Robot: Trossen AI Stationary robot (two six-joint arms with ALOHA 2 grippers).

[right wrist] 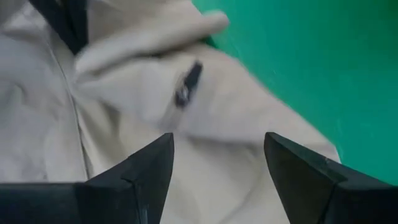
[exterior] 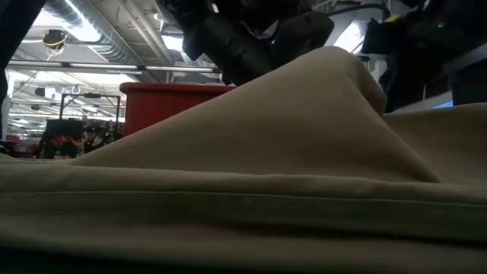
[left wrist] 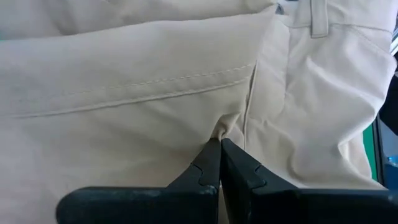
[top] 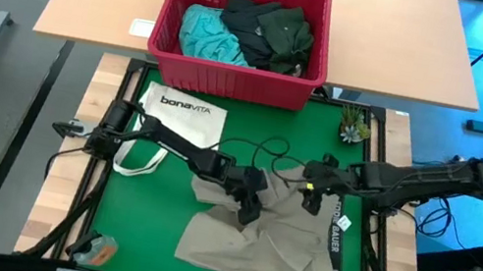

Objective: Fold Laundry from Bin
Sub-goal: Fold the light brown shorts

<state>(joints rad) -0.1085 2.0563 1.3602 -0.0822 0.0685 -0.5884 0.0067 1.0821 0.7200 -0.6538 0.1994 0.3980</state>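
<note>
Khaki-tan garment [exterior: 251, 175] fills the low view right up against the lens, a fold of it lifted into a peak under the dark arms; behind it stands the red bin [exterior: 163, 103].

From above, the khaki-tan garment [top: 269, 235] lies spread on the green mat [top: 149, 209] of the table, its long axis running roughly from the near left corner up toward the far right, the waistband along its right edge; the left gripper [top: 250, 200] sits on its upper middle, fingers pressed together and pinching a fold of the cloth; the right gripper [top: 312, 196] hangs just beside it over the garment's far right part, fingers spread and holding nothing; the bin [top: 231, 79] stands on the far side of the mat, holding the light turquoise garment [top: 207, 35] on the left and the dark garments [top: 270, 31] on the right; a white tote bag [top: 179, 120] lies on the mat's left.

At the left wrist, the fingers [left wrist: 208, 168] are closed on a pinch of the tan cloth beside a stitched seam.

At the right wrist, the fingers [right wrist: 149, 168] stand wide apart above the cloth, near its edge on the mat [right wrist: 311, 62].
</note>
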